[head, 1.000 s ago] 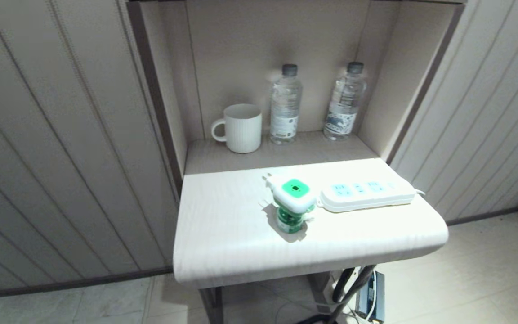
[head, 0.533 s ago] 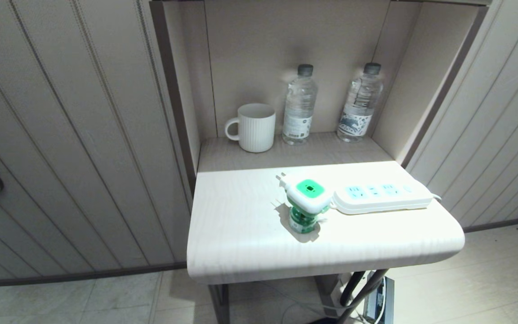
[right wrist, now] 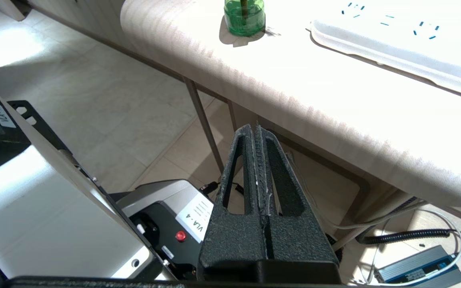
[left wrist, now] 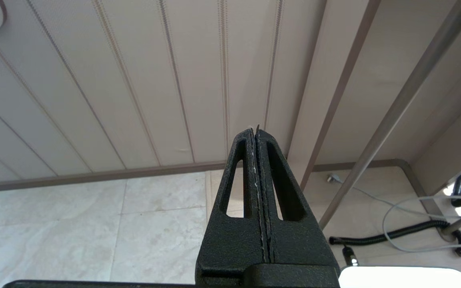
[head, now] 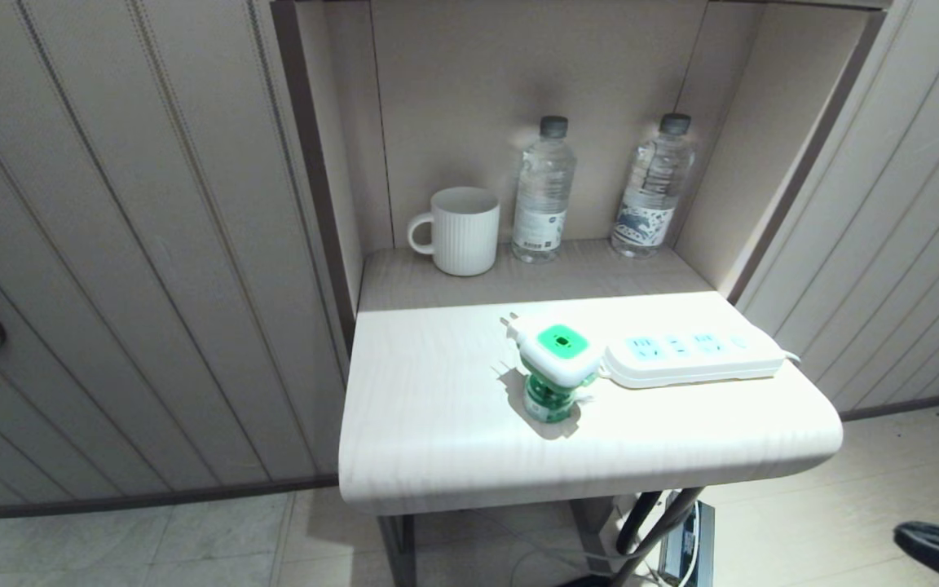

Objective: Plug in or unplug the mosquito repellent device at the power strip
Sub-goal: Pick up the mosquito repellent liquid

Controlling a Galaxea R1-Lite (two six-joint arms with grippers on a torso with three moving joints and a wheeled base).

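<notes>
I see the mosquito repellent device (head: 559,371) standing unplugged at centre frame on the worktop (head: 437,424), just left of the power strip (head: 694,357). My right gripper (head: 910,536) sits at lower right, jaws pressed together and empty; my left gripper (left wrist: 256,134) likewise, low beside the wall.

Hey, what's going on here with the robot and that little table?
Nothing is being handled yet. The mosquito repellent device stands unplugged on the table, right beside the left end of the power strip, whose sockets are all free. The right gripper is shut and empty, low by the table's front edge. The left gripper is also shut and empty, down by the wall. A mug and two water bottles stand in the alcove behind.
</notes>
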